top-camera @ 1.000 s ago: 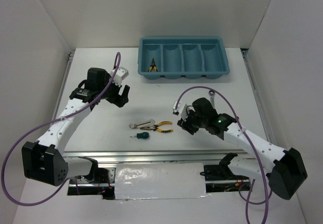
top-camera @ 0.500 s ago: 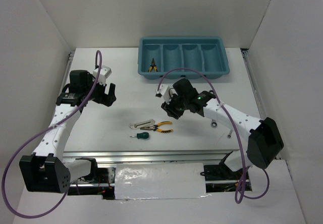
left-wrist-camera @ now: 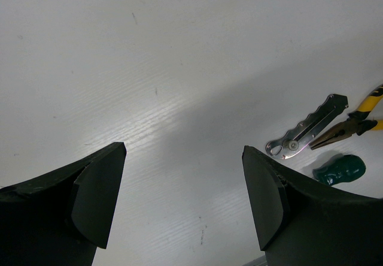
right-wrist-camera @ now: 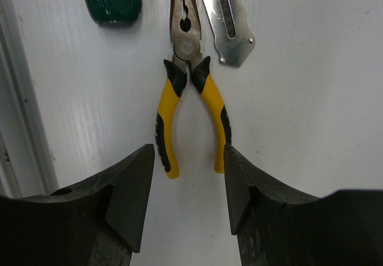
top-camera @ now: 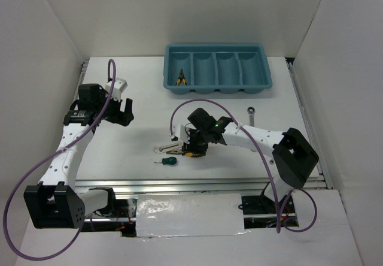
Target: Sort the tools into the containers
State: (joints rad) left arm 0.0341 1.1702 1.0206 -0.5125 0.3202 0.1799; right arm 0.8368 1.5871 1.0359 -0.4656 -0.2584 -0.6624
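White table [top-camera: 131, 152] holds the tray [top-camera: 216, 46] at its far edge. Nearer than the tray, right gripper [right-wrist-camera: 187, 176] hangs half-wide over the pliers [right-wrist-camera: 201, 77], aligned for grasping. Left gripper [left-wrist-camera: 182, 176] stands wide, empty.

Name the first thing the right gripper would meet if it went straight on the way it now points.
Probably the yellow-handled pliers on the table, straight ahead of the right gripper, handles in line with its open jaws. Depth is unclear.
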